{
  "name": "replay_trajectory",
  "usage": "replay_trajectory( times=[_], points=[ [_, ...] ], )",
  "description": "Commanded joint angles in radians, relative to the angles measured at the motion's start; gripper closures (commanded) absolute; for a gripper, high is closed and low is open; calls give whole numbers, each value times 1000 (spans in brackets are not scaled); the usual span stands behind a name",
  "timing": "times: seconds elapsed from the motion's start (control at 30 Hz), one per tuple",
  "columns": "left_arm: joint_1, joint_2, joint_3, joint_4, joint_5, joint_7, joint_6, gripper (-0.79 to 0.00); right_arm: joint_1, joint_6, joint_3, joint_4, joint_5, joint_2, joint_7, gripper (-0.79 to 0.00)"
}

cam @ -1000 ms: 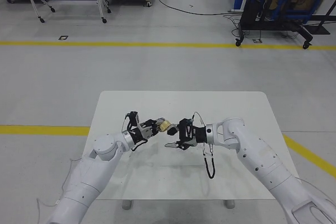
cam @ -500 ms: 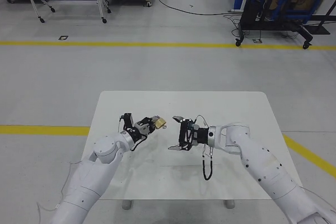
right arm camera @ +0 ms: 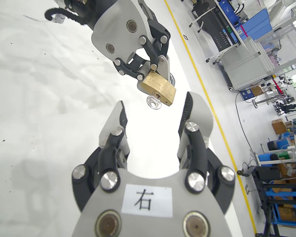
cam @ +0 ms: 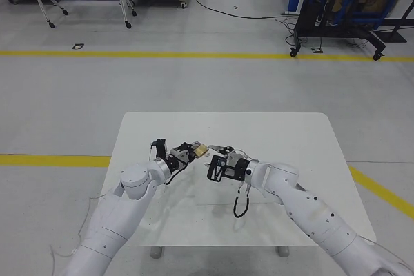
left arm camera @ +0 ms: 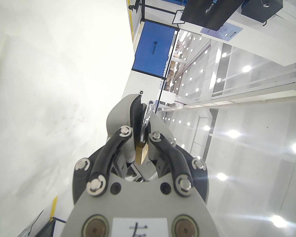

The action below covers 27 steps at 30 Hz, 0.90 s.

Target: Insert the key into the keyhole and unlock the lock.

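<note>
A brass padlock (right arm camera: 157, 88) hangs above the white table (cam: 290, 131), and my left gripper (left arm camera: 144, 117) is shut on its shackle end. A silver key (right arm camera: 155, 102) sticks out of the keyhole in the lock's underside. My right gripper (right arm camera: 155, 106) faces the lock and is open, its fingertips standing either side of the key head without touching it. In the top view the padlock (cam: 201, 149) sits between the two arms near the table's middle, with the right gripper (cam: 213, 161) just beside it. The left wrist view shows the padlock (left arm camera: 140, 154) edge-on between the pads.
A black cable loop (cam: 243, 203) hangs from the right wrist over the table. A yellow floor line (cam: 48, 160) runs past both sides of the table, and metal frames and carts (cam: 338, 24) stand far behind.
The right gripper was up against the lock, drew back with open fingers, then turned its wrist and came near the lock again. The left gripper shifted slightly with the padlock.
</note>
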State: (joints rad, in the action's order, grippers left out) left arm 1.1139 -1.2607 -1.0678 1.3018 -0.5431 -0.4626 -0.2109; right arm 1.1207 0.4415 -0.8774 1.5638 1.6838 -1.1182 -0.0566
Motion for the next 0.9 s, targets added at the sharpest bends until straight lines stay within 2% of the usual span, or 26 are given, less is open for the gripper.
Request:
replay_trajectory(
  times=[0.0, 0.1, 0.3, 0.33, 0.37, 0.4, 0.87],
  points=[
    [0, 0, 1, 2, 9, 0, -1, 0, 4, -19, 5, 2, 25, -2, -8, -289],
    [0, -1, 3, 7, 16, 0, -1, 0, 7, -37, 8, 4, 39, -5, -13, -256],
    [4, -1, 0, 9, 35, -1, -3, 0, 13, -46, 9, 10, 59, -9, -10, -139],
    [4, -1, -1, 10, 41, 0, -3, 0, 14, -45, 9, 9, 61, -10, -12, -111],
    [5, -1, -1, 12, 44, -2, -4, 0, 15, -44, 8, 9, 59, -10, -14, -15],
    [6, -1, -2, 13, 48, -2, -3, 0, 16, -41, 7, 9, 56, -11, -14, 0],
    [16, -2, -8, 27, 102, 4, 68, 0, 29, 2, -37, -2, -28, -15, 0, 0]
  ],
)
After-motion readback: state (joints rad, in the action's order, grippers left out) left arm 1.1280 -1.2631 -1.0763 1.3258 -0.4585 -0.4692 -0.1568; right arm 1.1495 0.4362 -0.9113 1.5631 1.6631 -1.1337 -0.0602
